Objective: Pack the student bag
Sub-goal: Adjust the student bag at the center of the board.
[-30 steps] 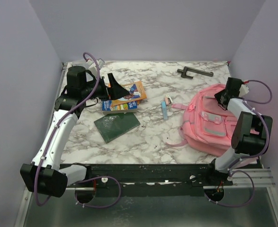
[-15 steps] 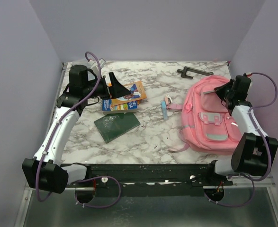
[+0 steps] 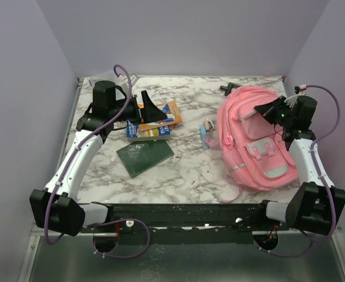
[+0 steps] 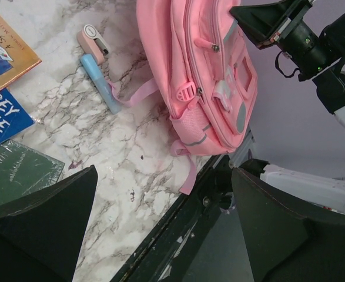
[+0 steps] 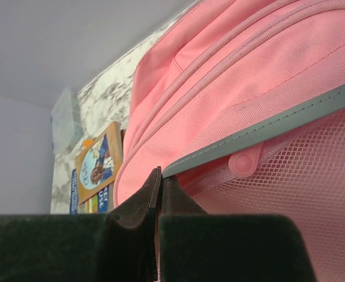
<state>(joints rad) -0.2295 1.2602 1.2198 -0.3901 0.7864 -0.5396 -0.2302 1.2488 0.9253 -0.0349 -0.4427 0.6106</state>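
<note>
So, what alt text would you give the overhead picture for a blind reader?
A pink student bag lies at the right of a marble table, its fabric pinched by the right gripper. The left gripper hangs open by some books, with a green notebook nearer.

Dark tool (image 3: pixel 225 89) half hidden behind student bag (image 3: pixel 248 154)

R pincer (image 3: pixel 263 111) shut; bag (image 3: pixel 248 150) dragged left, maybe lifted.

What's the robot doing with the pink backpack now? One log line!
right gripper: shut on student bag, at pocket trim | left gripper: open, empty, near books | student bag: lying front-up
</note>
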